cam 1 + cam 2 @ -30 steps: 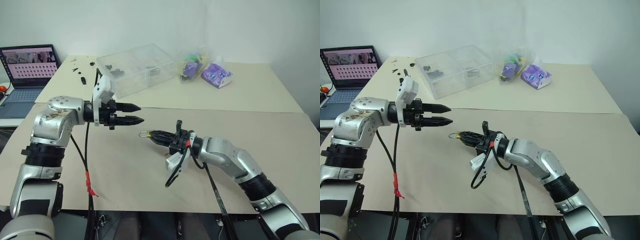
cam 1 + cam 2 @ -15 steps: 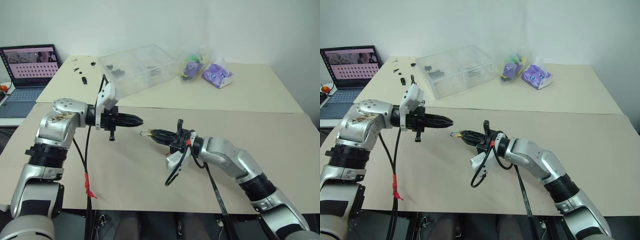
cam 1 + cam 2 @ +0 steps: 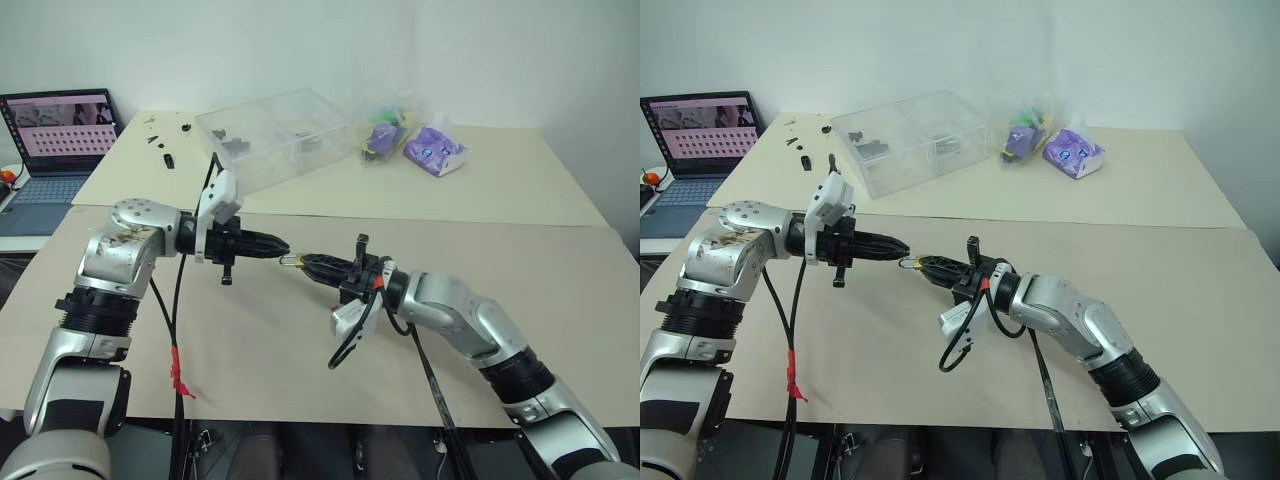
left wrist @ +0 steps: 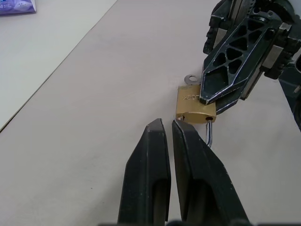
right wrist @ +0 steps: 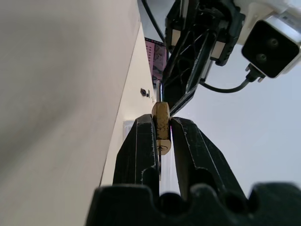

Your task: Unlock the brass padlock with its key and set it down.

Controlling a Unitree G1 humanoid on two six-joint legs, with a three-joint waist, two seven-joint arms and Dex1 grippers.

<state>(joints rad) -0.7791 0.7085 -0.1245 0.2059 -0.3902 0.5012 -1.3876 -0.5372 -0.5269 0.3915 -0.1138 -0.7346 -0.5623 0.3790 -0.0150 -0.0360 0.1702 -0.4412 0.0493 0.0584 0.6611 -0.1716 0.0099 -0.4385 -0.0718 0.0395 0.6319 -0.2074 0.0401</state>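
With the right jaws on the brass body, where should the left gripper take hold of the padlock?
The shackle loop: it juts from the brass padlock toward the left gripper, clear of the right gripper. Probably come straight on, along that end.

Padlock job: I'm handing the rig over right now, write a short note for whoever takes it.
Right gripper: shut on the padlock, held above the table, shackle toward the left gripper.
Left gripper: shut, holding nothing, tips right beside the shackle; whether they touch it is unclear.
Key: a small silvery tab shows at the far end of the lock body, likely the key; I cannot tell if it has been turned.
Done: padlock picked up.
Left: confirm it is unlocked, then set it down.
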